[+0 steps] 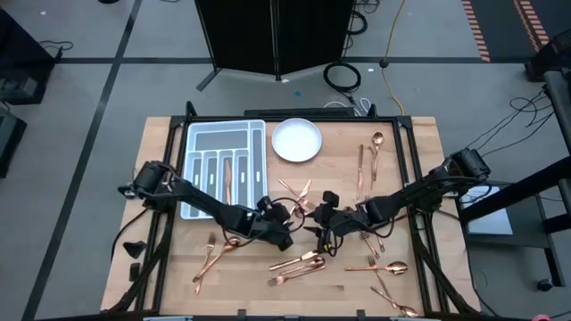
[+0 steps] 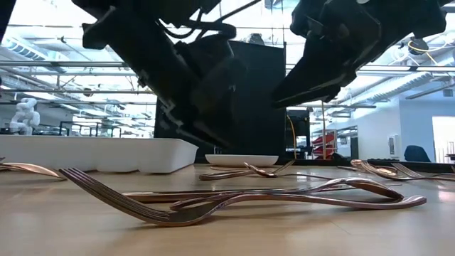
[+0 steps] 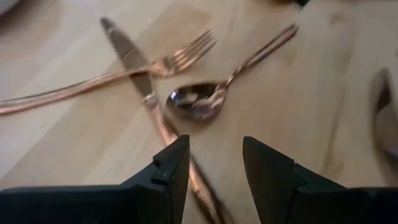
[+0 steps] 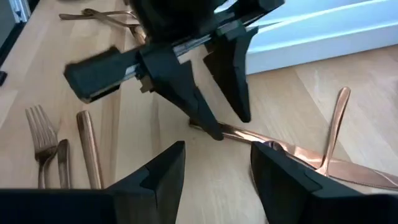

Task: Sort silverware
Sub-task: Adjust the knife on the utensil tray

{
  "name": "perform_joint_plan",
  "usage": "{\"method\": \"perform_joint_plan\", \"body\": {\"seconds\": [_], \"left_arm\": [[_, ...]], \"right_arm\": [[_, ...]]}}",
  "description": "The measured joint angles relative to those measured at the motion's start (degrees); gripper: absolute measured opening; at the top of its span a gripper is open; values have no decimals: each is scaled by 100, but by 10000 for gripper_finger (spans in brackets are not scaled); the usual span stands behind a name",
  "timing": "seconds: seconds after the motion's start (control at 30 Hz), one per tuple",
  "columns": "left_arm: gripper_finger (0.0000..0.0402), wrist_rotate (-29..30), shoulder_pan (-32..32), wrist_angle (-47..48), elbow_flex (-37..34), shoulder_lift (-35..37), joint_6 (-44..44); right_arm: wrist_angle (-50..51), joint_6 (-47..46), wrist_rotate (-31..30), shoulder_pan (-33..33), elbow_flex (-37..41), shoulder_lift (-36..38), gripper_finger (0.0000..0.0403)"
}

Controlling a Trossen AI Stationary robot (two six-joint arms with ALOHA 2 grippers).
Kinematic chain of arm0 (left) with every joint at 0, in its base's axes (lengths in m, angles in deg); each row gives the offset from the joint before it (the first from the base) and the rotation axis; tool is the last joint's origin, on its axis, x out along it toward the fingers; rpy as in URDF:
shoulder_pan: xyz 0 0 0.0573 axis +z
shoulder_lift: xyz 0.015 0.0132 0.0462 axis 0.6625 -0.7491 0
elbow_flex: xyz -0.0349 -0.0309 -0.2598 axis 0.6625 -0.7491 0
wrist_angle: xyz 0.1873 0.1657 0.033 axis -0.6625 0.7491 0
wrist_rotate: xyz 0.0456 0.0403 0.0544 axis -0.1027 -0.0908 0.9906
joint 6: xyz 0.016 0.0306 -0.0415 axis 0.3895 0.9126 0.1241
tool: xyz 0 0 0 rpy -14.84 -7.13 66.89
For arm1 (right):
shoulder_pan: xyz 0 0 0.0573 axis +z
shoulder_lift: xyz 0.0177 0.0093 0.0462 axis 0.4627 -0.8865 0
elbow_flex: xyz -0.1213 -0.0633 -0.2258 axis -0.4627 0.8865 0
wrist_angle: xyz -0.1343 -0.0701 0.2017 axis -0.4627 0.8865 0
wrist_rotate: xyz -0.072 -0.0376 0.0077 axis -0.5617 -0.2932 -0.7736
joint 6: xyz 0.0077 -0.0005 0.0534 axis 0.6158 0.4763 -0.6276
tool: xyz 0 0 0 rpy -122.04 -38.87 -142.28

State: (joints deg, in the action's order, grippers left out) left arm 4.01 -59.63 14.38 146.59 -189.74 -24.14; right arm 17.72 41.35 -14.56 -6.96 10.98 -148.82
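Observation:
Copper forks, spoons and knives lie scattered on the wooden table. Both grippers meet head-on at the table's middle, low over a crossed group: a knife, a fork and a spoon. My left gripper is open, its fingers above the knife's handle end. My right gripper is open and empty, facing the left gripper from the table's right. My left gripper comes slanting down from the table's left, its open fingers above the knife's handle end. Both fingertips are still above the handle and the table top. The knife lies flat on the table.
A grey compartmented tray holding one copper piece and a white plate stand at the far side. More silverware lies near the front edge and at the far right. A fork lies in the low view's foreground.

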Motion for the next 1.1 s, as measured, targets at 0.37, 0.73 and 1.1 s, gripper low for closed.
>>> {"method": "perform_joint_plan", "body": {"seconds": [0.37,0.73,1.1], "left_arm": [[143,-564,228,3647,301,1852,-956],[143,-1458,1777,6636,72,3062,-1944],[143,-2219,3031,5819,-738,2812,-1608]], "right_arm": [[175,-121,2,0,2,0,173],[102,-135,3,0,0,0,173],[146,-179,26,13,-4,0,173]]}}
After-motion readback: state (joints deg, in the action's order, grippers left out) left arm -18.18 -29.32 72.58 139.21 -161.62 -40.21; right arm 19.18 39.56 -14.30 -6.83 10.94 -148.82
